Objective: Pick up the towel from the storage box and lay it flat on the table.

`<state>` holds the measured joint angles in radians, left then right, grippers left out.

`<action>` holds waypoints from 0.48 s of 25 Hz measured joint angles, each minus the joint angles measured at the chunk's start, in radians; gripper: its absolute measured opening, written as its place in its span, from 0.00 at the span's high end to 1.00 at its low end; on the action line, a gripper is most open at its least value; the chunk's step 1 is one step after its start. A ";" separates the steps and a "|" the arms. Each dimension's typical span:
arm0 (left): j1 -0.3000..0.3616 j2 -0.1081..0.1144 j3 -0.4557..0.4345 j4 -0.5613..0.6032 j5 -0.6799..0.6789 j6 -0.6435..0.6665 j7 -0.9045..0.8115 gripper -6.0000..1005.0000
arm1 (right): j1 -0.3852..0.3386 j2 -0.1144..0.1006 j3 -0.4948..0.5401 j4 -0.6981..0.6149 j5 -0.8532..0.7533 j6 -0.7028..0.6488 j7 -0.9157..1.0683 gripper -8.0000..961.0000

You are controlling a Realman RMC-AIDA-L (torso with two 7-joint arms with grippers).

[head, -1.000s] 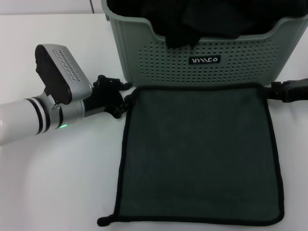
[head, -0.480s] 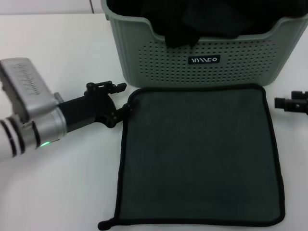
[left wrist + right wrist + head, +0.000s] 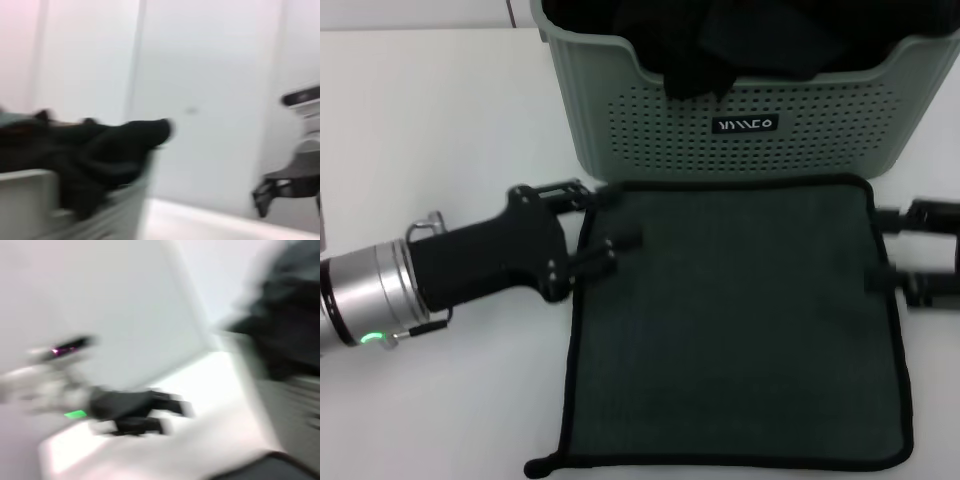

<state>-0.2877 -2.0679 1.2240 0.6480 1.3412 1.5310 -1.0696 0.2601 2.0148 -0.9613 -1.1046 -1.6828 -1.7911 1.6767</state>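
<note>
The towel [image 3: 735, 320] lies spread flat on the table [image 3: 440, 110], dark grey-green side up, with its black corner loop at the near left. It sits just in front of the storage box [image 3: 660, 130], a sage-green holed basket also seen in the left wrist view [image 3: 30, 200]. My left gripper [image 3: 605, 215] is open at the towel's far left corner, one finger over the cloth and nothing held. At the towel's right edge my right gripper [image 3: 882, 248] is open too, and it shows far off in the left wrist view [image 3: 285, 190]. The right wrist view shows the left gripper [image 3: 170, 412], blurred.
Dark cloths [image 3: 740, 40] fill the storage box and hang over its dipped front rim. White tabletop stretches to the left of the box and behind my left arm [image 3: 380, 295].
My left wrist has rolled over and its fingers now reach across the towel's left edge. The right gripper has come back in to the right edge. The towel stays flat.
</note>
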 joint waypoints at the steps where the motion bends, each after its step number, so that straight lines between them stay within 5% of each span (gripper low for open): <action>1: -0.012 0.004 0.002 -0.007 0.012 0.042 -0.024 0.50 | 0.001 0.002 -0.003 -0.004 0.007 -0.054 -0.035 0.24; 8: -0.078 -0.006 0.004 -0.025 0.103 0.345 -0.040 0.50 | 0.009 0.007 -0.019 -0.007 0.050 -0.258 -0.165 0.25; 12: -0.078 -0.008 0.003 -0.028 0.101 0.373 -0.025 0.50 | -0.006 0.006 -0.014 -0.009 0.085 -0.302 -0.191 0.25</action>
<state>-0.3662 -2.0763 1.2274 0.6196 1.4423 1.9037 -1.0943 0.2539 2.0209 -0.9755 -1.1134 -1.5979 -2.0928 1.4862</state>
